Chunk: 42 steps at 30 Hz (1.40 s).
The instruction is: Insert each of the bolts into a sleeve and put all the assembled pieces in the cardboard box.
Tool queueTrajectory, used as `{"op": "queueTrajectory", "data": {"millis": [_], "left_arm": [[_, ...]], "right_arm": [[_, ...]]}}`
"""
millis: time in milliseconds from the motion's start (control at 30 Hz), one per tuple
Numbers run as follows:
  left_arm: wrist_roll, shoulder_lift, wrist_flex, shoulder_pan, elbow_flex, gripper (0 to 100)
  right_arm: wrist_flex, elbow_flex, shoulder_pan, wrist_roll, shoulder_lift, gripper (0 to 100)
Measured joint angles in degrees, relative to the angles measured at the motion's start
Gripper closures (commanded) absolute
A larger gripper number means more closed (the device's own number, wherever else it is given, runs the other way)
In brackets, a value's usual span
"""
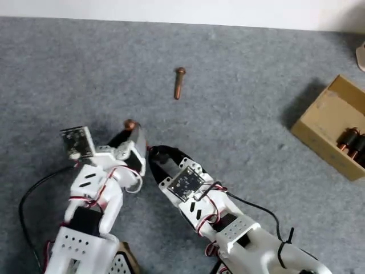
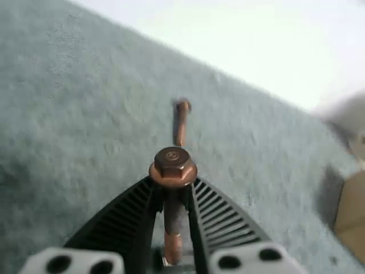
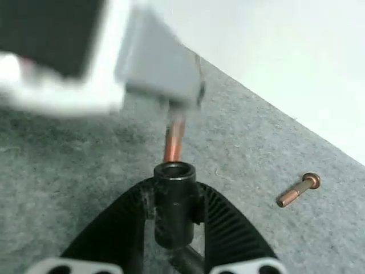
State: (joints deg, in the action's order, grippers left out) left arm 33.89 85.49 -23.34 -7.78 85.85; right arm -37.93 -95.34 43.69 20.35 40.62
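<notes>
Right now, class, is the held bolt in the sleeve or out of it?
Out. The bolt ends just short of the sleeve; its shank is bare and the sleeve's mouth looks empty.

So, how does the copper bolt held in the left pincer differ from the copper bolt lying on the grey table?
The held copper-coloured metal bolt is clamped in the left pincer; the loose copper-coloured bolt lies free, with nothing touching it. The held bolt is off the grey table, its tip facing the black cylindrical sleeve in the right pincer; the loose bolt lies flat. Both seem alike in colour and shape.
</notes>
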Motion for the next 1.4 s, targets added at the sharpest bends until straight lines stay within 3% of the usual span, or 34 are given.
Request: {"op": "queueTrajectory", "data": {"millis": [333, 1400], "left_arm": [[0.0, 17.8, -9.8, 1.1, 0.0, 100], [-0.4, 17.8, -11.1, -3.6, 0.0, 100]], "right_arm": [[0.6, -0.1, 0.0, 0.0, 0.0, 99.4], [0.6, -0.1, 2.6, 0.0, 0.0, 99.4]]}}
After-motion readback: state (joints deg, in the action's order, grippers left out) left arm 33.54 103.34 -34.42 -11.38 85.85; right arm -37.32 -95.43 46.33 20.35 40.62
